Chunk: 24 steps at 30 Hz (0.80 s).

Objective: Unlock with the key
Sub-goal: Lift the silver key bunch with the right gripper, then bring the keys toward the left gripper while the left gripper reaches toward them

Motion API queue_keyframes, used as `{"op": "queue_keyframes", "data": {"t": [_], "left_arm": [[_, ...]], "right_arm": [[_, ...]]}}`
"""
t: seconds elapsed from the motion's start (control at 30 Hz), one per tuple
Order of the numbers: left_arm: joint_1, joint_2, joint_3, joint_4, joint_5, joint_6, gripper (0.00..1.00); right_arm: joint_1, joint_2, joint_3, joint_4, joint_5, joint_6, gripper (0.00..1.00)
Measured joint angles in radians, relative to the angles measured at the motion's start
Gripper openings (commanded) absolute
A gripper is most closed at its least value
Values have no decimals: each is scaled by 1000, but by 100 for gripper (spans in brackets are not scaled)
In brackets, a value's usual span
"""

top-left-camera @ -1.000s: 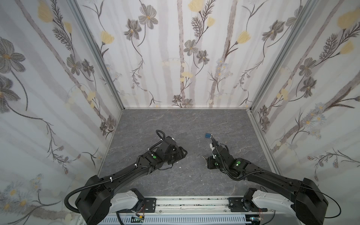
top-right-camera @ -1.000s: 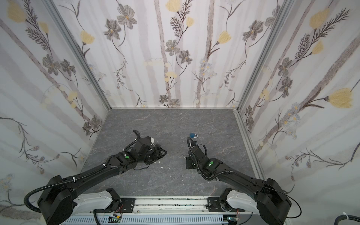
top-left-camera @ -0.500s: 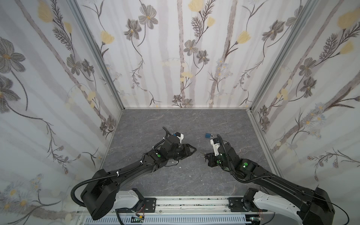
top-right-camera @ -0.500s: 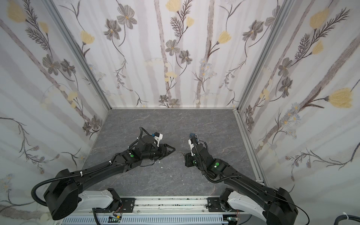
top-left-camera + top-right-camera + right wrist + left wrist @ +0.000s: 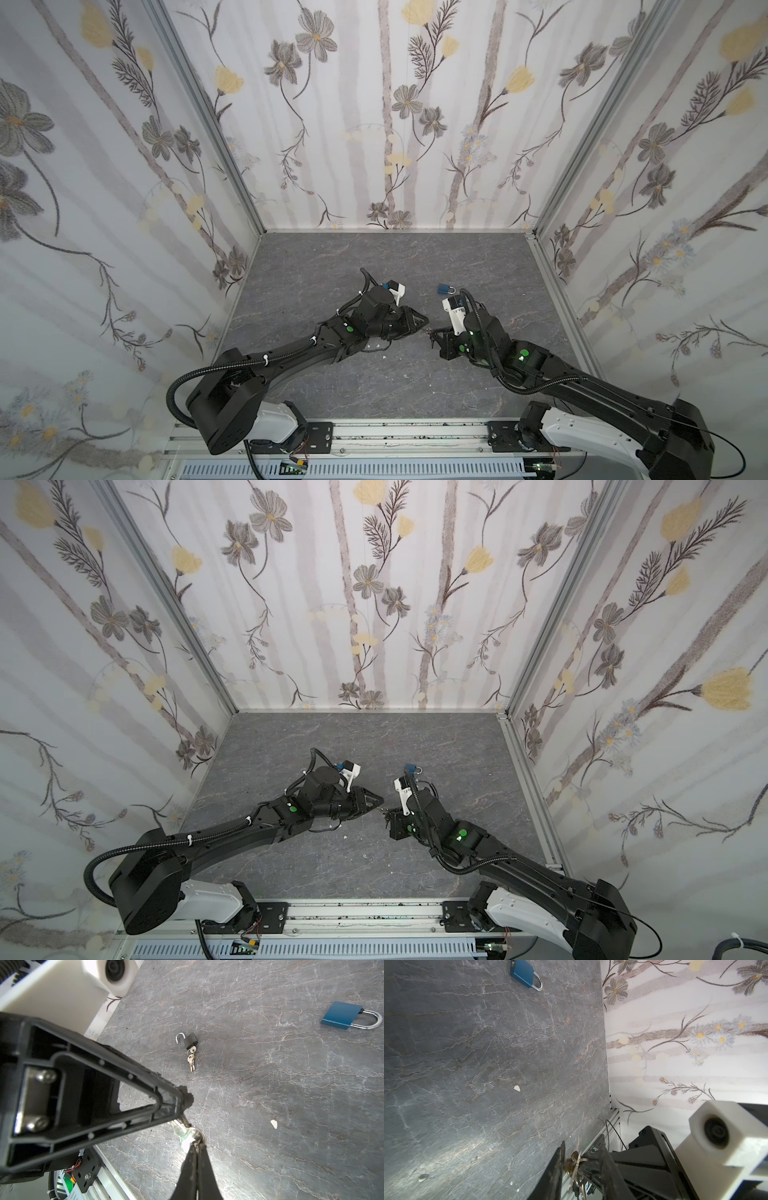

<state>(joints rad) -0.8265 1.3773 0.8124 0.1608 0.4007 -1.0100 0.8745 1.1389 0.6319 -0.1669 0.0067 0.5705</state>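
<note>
This is a robotics lab test booth. Floral-papered walls (image 5: 386, 124) and aluminium posts (image 5: 208, 124) enclose a grey stone-look floor (image 5: 374, 257). A metal rail (image 5: 395, 436) at the frame's bottom carries two robot arm bases (image 5: 274, 424).

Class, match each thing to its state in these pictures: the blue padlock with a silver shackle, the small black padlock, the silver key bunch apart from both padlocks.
Things:
1. blue padlock with a silver shackle
2. small black padlock
3. silver key bunch apart from both padlocks

States:
A. pinched in the shut right gripper
B. lying flat, shackle closed
C. shackle swung open, key in its body

Pairs: 1-B, 2-C, 3-A
</note>
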Motion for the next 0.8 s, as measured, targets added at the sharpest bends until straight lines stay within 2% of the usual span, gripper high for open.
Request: {"op": "queue_keyframes", "data": {"t": [0.13,0.3,0.47,0.53,0.6,0.8], "left_arm": [[-2,-1,1,0,0,-4,11],[-3,-5,1,-3,-3,-3,0],[-3,-9,5,-13,-6,-2,0],[-3,-12,10,-22,-12,0,0],[-3,-19,21,-45,-13,14,0],[-3,-48,60,-135,-42,82,0]], "right_arm": [[0,0,0,0,0,0,0],[0,0,0,5,0,1,0],[0,0,2,8,0,5,1],[-1,-2,4,11,0,5,17],[-5,-10,3,13,-3,14,27],[-53,-75,-36,44,-40,16,31]]}}
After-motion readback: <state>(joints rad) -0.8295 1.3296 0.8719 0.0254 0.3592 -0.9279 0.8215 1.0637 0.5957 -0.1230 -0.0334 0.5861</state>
